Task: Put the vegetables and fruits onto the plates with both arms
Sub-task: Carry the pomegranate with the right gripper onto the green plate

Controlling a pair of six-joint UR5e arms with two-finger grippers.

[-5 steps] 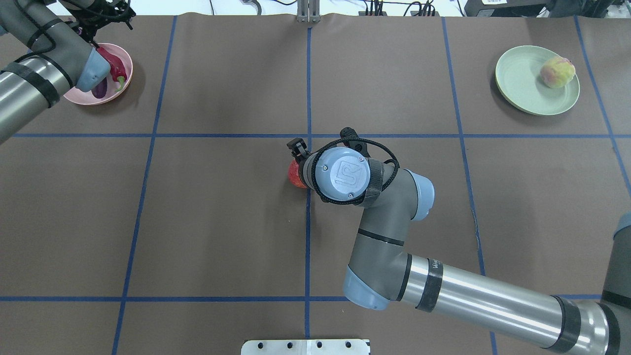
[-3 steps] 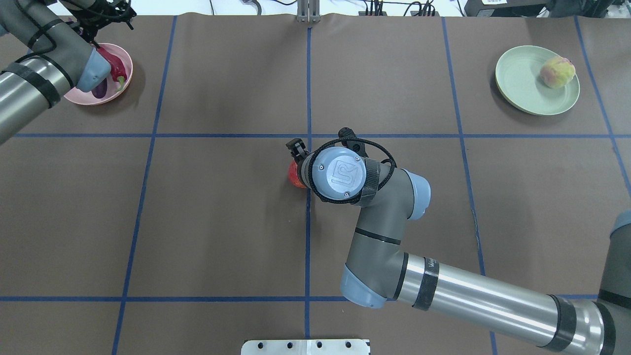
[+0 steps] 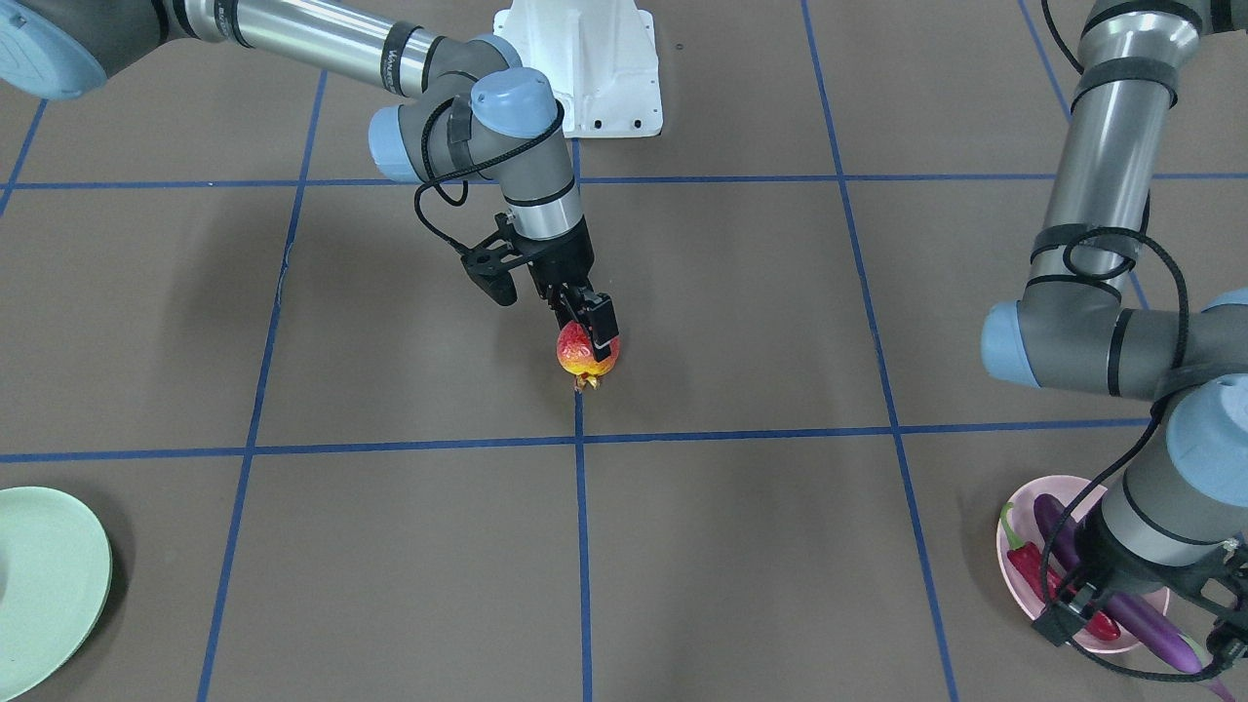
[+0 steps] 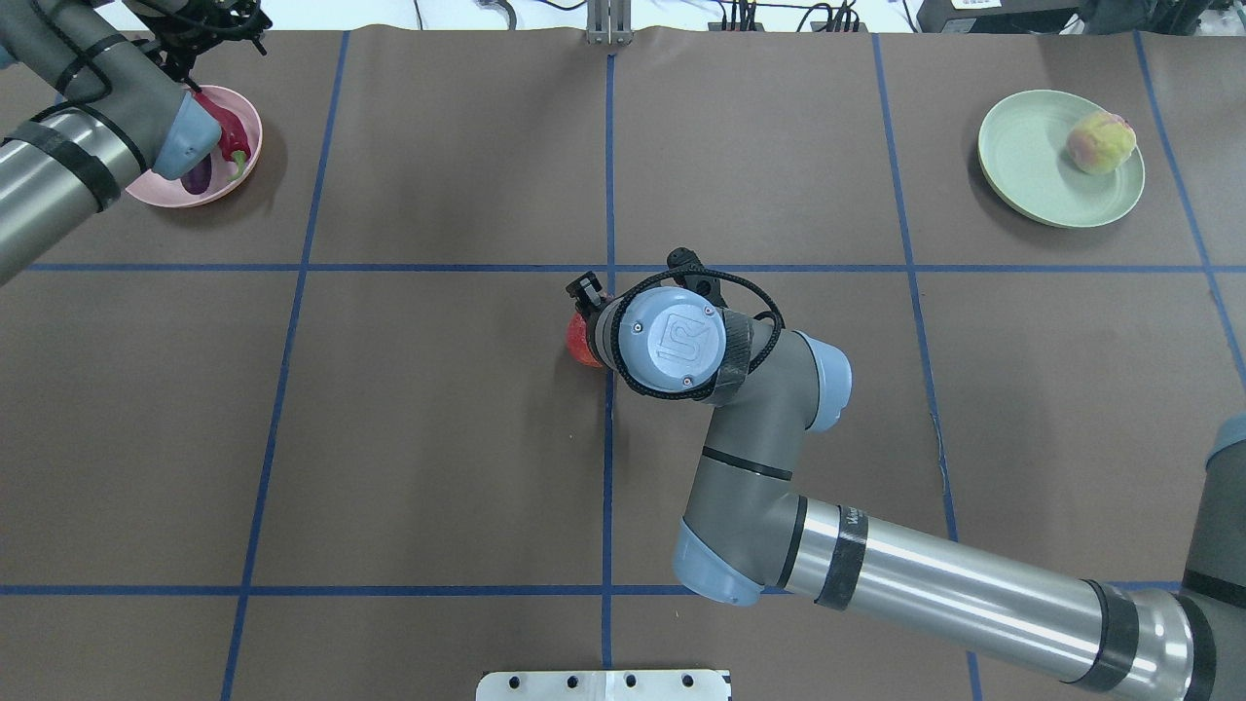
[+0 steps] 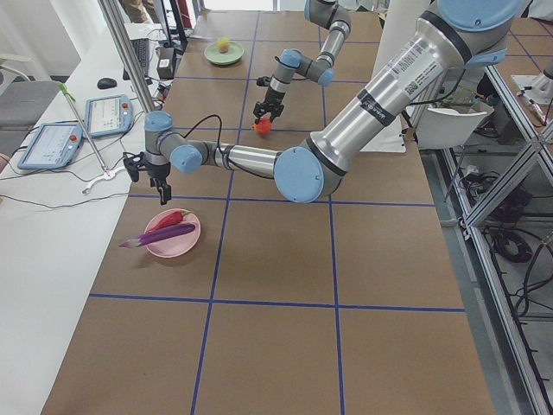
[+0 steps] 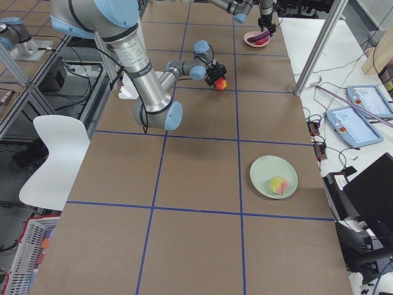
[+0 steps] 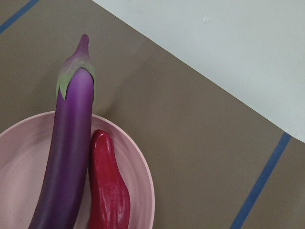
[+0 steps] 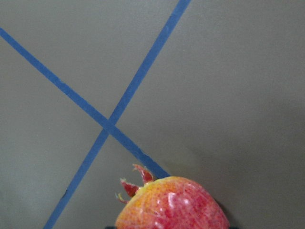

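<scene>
Over brown, blue-taped tabletop, lift pomegranate, clamped tight by right end effector, straight up, carry level to mint plate beside peach; left end effector open.

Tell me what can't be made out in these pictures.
Left gripper: partly hidden by the left arm overhead.
Pomegranate: mostly under the right arm overhead.
Green plate: cut by the front-facing edge, its peach out of frame there.
</scene>
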